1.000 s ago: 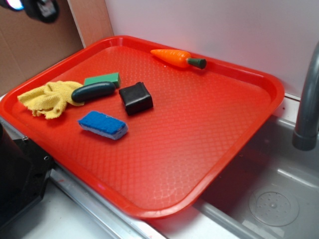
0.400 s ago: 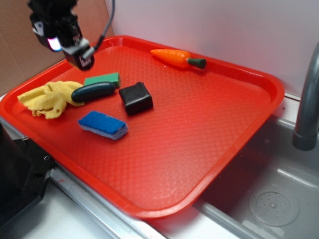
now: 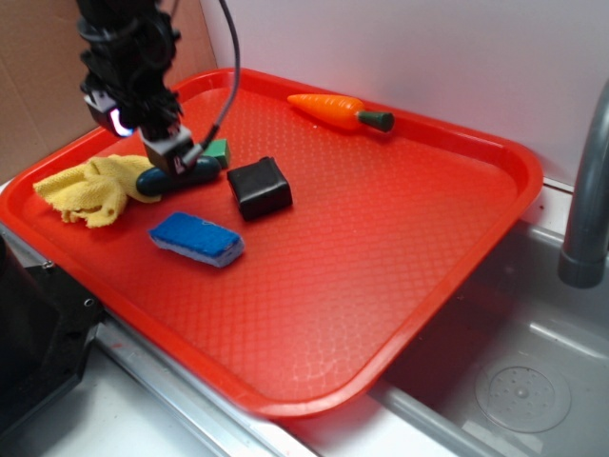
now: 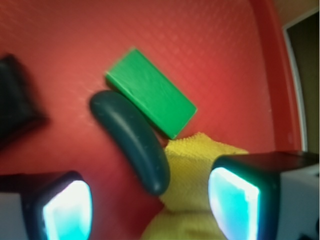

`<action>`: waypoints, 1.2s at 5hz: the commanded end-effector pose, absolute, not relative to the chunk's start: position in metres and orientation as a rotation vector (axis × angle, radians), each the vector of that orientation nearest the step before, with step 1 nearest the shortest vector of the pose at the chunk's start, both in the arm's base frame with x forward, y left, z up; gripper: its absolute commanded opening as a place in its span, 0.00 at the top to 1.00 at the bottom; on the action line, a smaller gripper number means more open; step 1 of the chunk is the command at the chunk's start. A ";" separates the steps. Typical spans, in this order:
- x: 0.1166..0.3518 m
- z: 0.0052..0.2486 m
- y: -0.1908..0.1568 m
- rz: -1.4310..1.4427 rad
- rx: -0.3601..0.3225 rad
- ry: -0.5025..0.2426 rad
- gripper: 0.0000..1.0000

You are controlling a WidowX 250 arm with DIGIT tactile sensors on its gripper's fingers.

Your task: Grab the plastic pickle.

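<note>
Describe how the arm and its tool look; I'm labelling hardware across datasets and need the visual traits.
In the exterior view the arm is black and blocky, with a dark cable looping down its right side and a small glowing patch of light low on its body. The tool ends in a pale grey tip. In the wrist view its two fingers are black-edged blocks with glowing cyan-white pads.

I see a red tray (image 3: 447, 238) beside a sink (image 3: 533, 381) with a grey tap (image 3: 585, 190). Relative to the black block (image 3: 259, 188): green block (image 3: 220, 149) just to its upper left, yellow cloth (image 3: 90, 188) well left at the tray's left edge, blue sponge (image 3: 195, 238) near, front-left. Carrot (image 3: 338, 109) lies well behind it, near the tray's back rim.
</note>
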State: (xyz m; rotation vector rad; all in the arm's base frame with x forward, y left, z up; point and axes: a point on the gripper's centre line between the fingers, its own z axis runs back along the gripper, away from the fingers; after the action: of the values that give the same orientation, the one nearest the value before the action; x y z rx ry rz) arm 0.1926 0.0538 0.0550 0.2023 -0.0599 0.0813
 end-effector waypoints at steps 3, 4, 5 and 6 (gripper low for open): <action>0.201 0.027 0.061 0.070 0.190 -0.037 1.00; 0.201 0.029 0.061 0.069 0.180 -0.039 1.00; 0.204 0.048 0.060 0.100 0.183 -0.018 1.00; 0.209 0.080 0.055 0.141 0.199 -0.011 1.00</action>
State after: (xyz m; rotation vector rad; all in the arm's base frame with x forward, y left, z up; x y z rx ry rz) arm 0.2018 0.0522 0.0692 0.1930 0.0387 0.1446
